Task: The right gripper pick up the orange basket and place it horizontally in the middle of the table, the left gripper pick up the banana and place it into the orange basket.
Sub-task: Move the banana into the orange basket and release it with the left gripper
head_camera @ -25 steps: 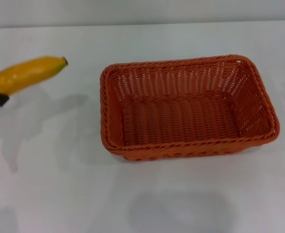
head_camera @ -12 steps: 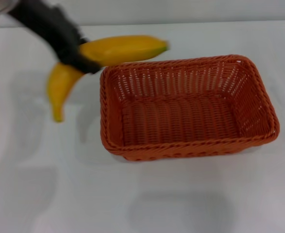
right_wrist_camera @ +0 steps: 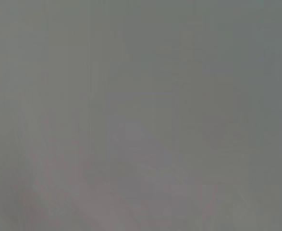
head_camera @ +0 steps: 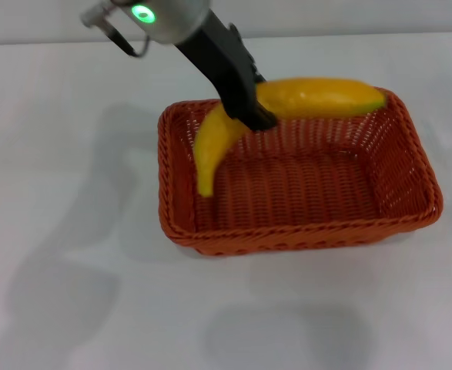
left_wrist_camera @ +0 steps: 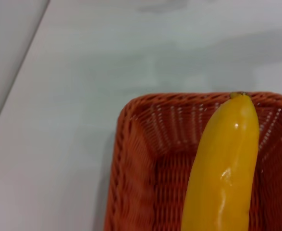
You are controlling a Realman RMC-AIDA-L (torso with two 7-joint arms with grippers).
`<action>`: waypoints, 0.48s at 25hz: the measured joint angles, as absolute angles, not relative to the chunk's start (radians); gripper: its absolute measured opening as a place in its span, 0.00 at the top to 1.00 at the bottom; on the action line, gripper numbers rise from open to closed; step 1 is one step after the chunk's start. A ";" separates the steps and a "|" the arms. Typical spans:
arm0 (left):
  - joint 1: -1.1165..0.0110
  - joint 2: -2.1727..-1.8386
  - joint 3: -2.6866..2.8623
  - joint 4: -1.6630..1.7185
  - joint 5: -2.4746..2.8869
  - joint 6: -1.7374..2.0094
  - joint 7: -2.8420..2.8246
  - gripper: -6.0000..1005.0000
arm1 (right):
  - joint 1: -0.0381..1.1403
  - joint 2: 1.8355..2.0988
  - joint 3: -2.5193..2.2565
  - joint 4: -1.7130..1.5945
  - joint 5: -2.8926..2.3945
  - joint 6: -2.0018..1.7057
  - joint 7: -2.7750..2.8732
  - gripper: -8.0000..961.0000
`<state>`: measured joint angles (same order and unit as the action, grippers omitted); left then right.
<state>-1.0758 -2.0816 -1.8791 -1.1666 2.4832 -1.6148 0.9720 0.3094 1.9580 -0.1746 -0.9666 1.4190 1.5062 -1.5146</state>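
Note:
The orange basket (head_camera: 303, 173) lies lengthwise across the middle of the white table (head_camera: 71, 270). Above its far left part hangs the curved yellow banana (head_camera: 318, 97), held at its bend by my left gripper (head_camera: 255, 117), which is shut on it. One end of the banana points right along the far rim, the other droops down toward the basket's left inside. In the left wrist view the banana (left_wrist_camera: 225, 168) reaches over the basket (left_wrist_camera: 141, 159). My right gripper is out of view; the right wrist view shows only a plain grey surface.
My left arm, with a green light (head_camera: 142, 13), comes in from the far left above the table. Bare white tabletop surrounds the basket on all sides.
My left gripper has carried the banana from the table's left edge rightward, and it now hangs over the basket. The basket has not moved.

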 joint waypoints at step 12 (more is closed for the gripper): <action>-1.003 -2.082 -1.817 -1.139 2.362 -1.471 0.975 0.49 | 0.289 1.954 -0.173 -0.960 1.415 1.524 -1.517 0.32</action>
